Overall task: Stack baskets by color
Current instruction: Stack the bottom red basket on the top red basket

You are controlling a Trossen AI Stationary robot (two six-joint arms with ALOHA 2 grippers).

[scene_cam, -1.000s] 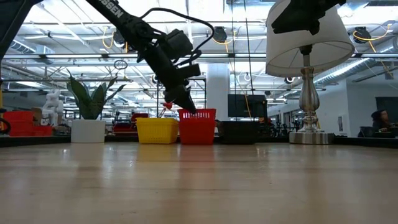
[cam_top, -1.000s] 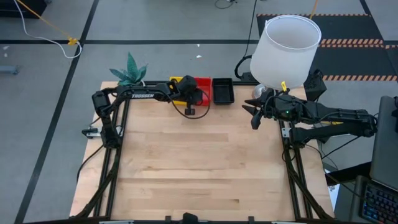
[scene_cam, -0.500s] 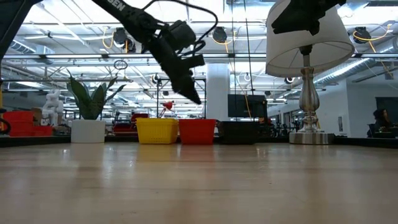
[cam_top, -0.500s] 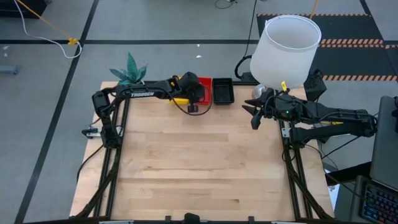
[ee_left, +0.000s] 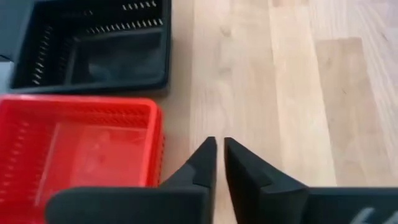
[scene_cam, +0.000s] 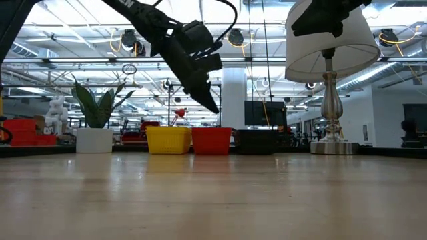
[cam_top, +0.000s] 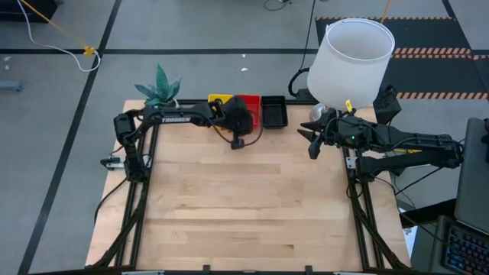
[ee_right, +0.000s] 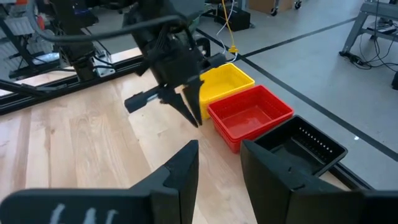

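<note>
Baskets sit in a row along the table's far edge, at the upper middle of the high view: a yellow basket [cam_top: 218, 98] on the left, a red basket [cam_top: 250, 101] touching it in the middle, and a black basket [cam_top: 273, 111] on the right. In the low view they line up the same way, yellow [scene_cam: 168, 140], red [scene_cam: 212, 141], black [scene_cam: 257, 141], each too deep in the row to count how many are nested.

Left gripper [ee_left: 216, 163] hangs above the wooden table [cam_top: 244, 206], just beside the red basket's near edge. Its 2 fingers [ee_left: 202, 160] stand nearly together, with only a thin slit between them, and hold nothing and touch nothing. In the low view it points down at a slant, clear above the red basket.

Right gripper [ee_right: 219, 163] waits at the right side of the table, near the white lamp [cam_top: 350, 53], its fingers [ee_right: 180, 171] parted and empty.
</note>
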